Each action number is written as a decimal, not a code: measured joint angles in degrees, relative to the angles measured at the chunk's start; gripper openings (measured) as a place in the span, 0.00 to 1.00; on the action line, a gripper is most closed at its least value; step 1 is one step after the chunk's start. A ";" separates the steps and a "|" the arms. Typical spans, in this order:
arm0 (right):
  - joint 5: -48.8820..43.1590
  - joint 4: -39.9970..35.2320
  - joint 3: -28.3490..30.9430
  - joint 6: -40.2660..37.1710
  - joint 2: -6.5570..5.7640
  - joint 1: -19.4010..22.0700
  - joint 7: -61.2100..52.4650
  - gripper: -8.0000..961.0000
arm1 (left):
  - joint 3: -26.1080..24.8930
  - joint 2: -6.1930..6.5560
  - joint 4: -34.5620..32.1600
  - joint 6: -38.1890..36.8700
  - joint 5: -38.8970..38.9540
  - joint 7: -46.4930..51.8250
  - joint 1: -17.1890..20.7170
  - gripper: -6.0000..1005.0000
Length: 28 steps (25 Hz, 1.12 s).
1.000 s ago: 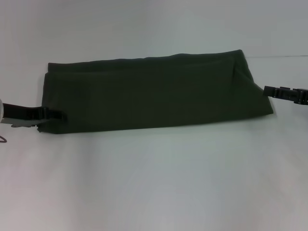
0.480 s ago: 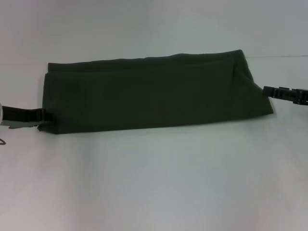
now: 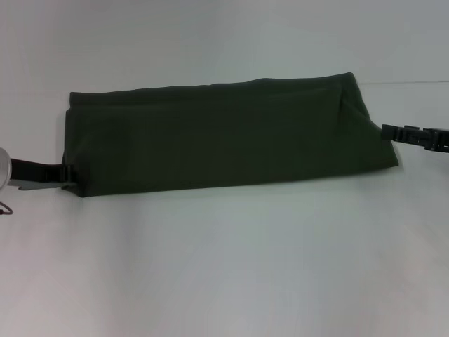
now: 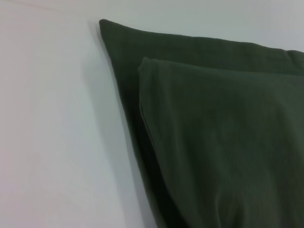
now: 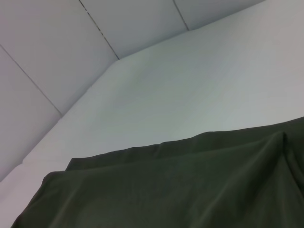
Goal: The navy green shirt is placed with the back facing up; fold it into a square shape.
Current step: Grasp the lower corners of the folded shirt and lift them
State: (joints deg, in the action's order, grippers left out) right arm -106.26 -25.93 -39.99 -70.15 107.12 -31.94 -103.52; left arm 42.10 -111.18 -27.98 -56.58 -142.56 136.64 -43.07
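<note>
The navy green shirt lies folded into a long flat band across the white table. My left gripper is low at the band's near left corner, right at its edge. My right gripper is at the band's right end, its tip above the cloth edge. The left wrist view shows a folded corner of the shirt with two layers, one edge set back from the other. The right wrist view shows the shirt's upper folded edge with the bare table behind it.
The white table extends bare in front of the shirt and behind it. Panel seams of a wall show past the table's far edge in the right wrist view.
My left gripper has stayed at the shirt's near left corner and is closing. The right gripper has barely moved. The shirt stays put.
</note>
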 joint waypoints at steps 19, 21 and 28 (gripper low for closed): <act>-0.07 0.30 -0.08 0.29 0.11 -0.33 0.25 0.87 | 0.09 0.00 -0.38 -0.15 -0.03 0.46 0.27 0.09; -0.09 0.35 -0.09 0.51 0.10 -0.33 0.30 0.87 | 0.09 0.00 -0.29 -0.12 -0.05 0.47 0.27 0.09; -0.72 0.35 -0.09 0.70 0.21 -0.34 0.28 0.87 | -0.11 0.06 -0.09 -0.32 -0.09 0.51 0.13 0.14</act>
State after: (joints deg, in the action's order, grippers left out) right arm -106.98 -25.58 -40.08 -69.45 107.33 -32.28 -103.24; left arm 41.99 -111.12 -28.07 -56.90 -142.65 137.15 -42.94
